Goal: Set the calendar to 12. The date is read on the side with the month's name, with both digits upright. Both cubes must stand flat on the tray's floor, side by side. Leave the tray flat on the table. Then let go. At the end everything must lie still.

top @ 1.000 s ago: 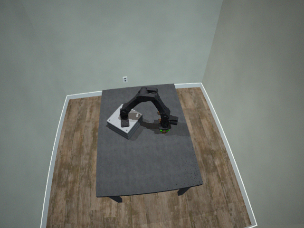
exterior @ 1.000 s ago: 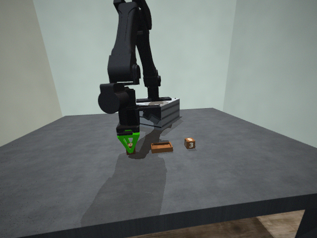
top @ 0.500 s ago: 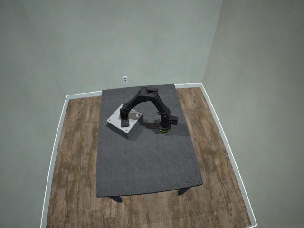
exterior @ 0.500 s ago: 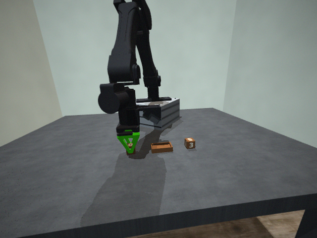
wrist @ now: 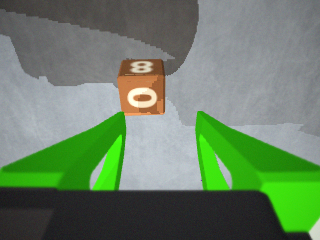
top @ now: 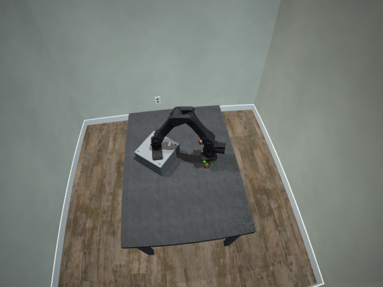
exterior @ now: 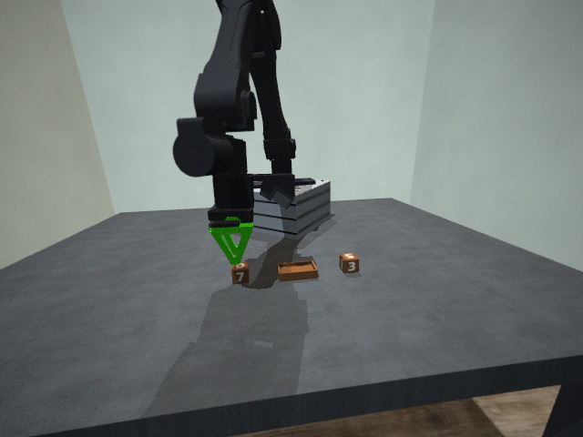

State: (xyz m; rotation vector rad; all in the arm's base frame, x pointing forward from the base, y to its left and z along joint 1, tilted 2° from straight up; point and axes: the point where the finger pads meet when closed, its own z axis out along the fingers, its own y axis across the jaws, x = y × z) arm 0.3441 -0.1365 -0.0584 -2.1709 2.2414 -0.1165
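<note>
The calendar's tray [exterior: 297,273] lies flat on the table [top: 173,200] [exterior: 376,320], between two cubes and apart from both. The cube with the 7 [exterior: 240,274] [wrist: 142,95] sits just beyond the tips of the fingers [exterior: 233,260], off to one side of their gap in the wrist view. They stand about half open, holding nothing. The cube with the 3 [exterior: 349,263] is farther from them, past the tray. Closing on the nearer cube probably calls for centring first.

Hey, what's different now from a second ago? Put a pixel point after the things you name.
The tool [top: 208,161] [exterior: 235,262] [wrist: 160,120] has risen, its open fingers now above the cube showing 7 [top: 206,165] [exterior: 240,276] [wrist: 142,95]. That cube, the tray [top: 201,150] [exterior: 298,276] and the cube showing 3 [top: 200,142] [exterior: 349,264] look unmoved.
</note>
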